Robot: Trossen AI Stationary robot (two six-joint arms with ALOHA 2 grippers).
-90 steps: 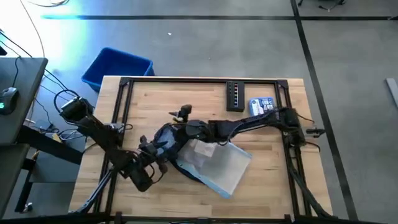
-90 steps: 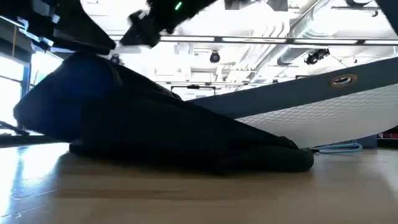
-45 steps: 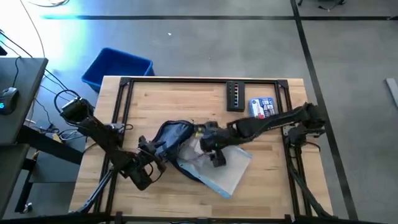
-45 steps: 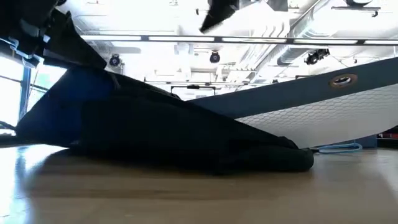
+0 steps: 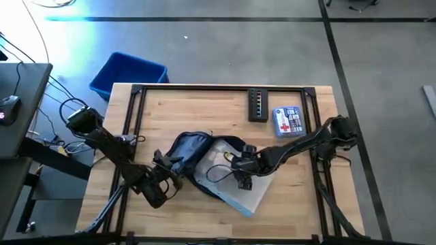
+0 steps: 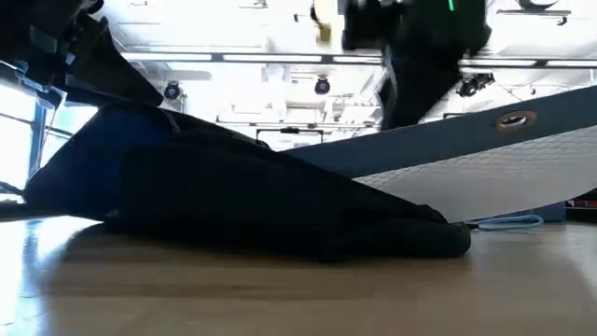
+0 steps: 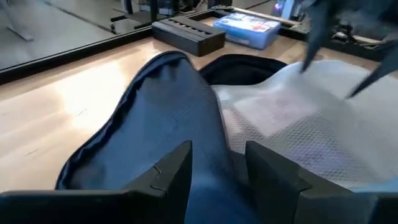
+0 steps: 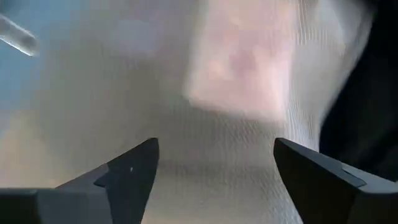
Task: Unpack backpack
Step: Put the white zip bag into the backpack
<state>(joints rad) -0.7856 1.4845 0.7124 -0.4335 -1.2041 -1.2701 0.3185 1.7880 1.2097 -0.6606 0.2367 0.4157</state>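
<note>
The left gripper point(image 7: 214, 174) has its two dark fingers point(image 7: 165, 177) pinched on the navy fabric at the near-left edge of the backpack point(image 5: 185, 151), holding that side of the mouth raised; seen from above, this gripper point(image 5: 165, 175) sits at the bag's left end, toward the table's front. The right gripper point(image 8: 214, 168) has its fingers point(image 8: 127, 174) spread wide apart with nothing between them, poised directly over the pale mesh pouch point(image 5: 238, 178) that lies half out of the open backpack toward the right. The backpack lies flattened on the wooden table point(image 5: 204, 109) near its centre. Further back, well apart from the bag, are a black tray point(image 5: 257, 105) and beside it a blue first-aid box point(image 5: 287, 121). A blue bin point(image 5: 126, 73) stands on the floor beyond the table's far-left corner
</note>
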